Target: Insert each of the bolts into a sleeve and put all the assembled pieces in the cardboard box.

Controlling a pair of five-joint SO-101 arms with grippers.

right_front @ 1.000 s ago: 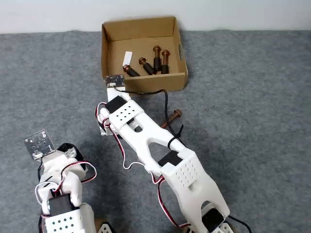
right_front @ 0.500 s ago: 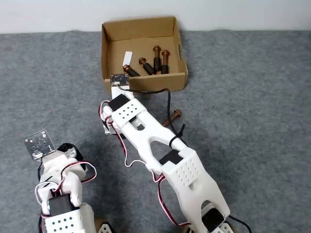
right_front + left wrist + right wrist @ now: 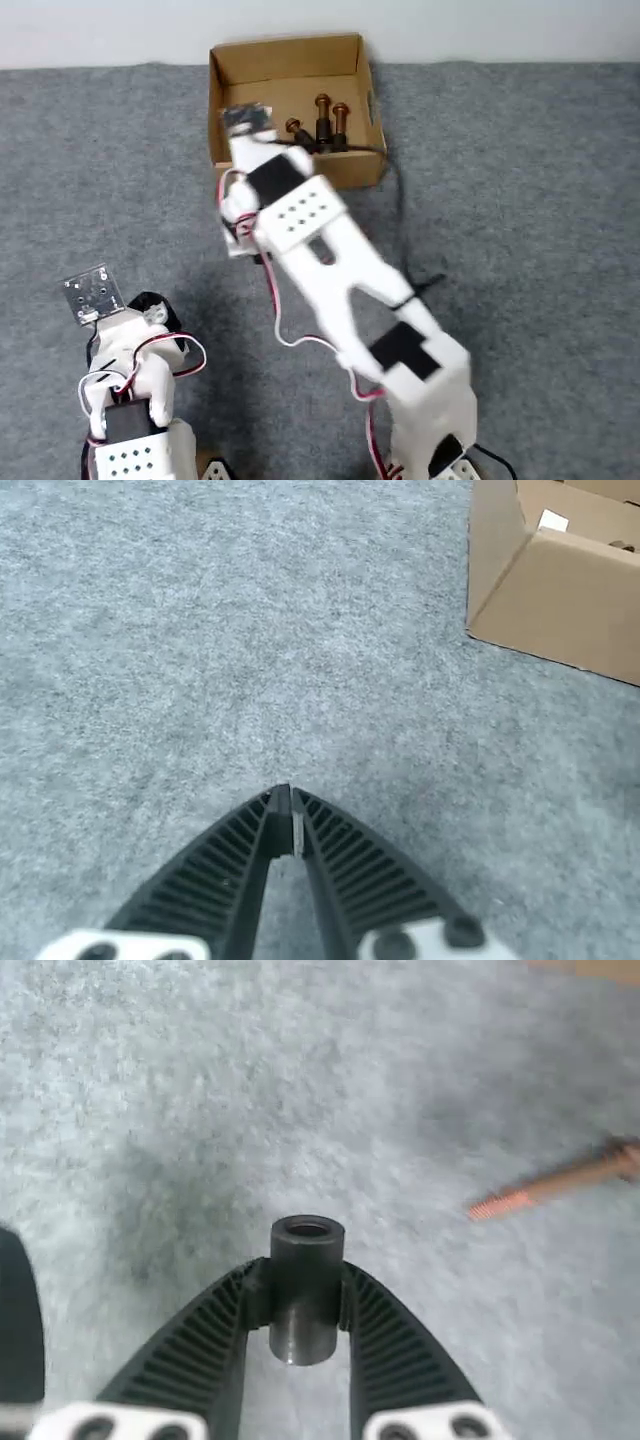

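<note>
At 12 o'clock on the grey carpet (image 3: 520,200) sits the cardboard box (image 3: 290,58), open side up; four assembled pieces (image 3: 323,118) lie inside it, three of them toward its 3 o'clock half, copper heads pointing to 12 o'clock; one is partly hidden by the arm's wrist.

Right arm (image 3: 330,260) runs from 5 o'clock up to the box's near wall, wrist over the box's 7 o'clock corner; right gripper (image 3: 305,1275) is clamped on a black sleeve (image 3: 307,1250), one finger on each side of it, bore end open and pointing away from the wrist, nothing in the bore; sleeve hangs over bare carpet, height above it can't be told.

One loose copper bolt (image 3: 550,1188) lies flat on the carpet, apart from the held sleeve, threaded tip turned toward the sleeve's side; its head is at the frame edge.

Left arm (image 3: 125,370) sits at 7 o'clock, well apart from the box; left gripper (image 3: 285,798) has its two fingers pressed tip to tip with nothing between them, over carpet; the box's corner shows farther off in the left wrist view, a white slip (image 3: 552,520) inside it.
</note>
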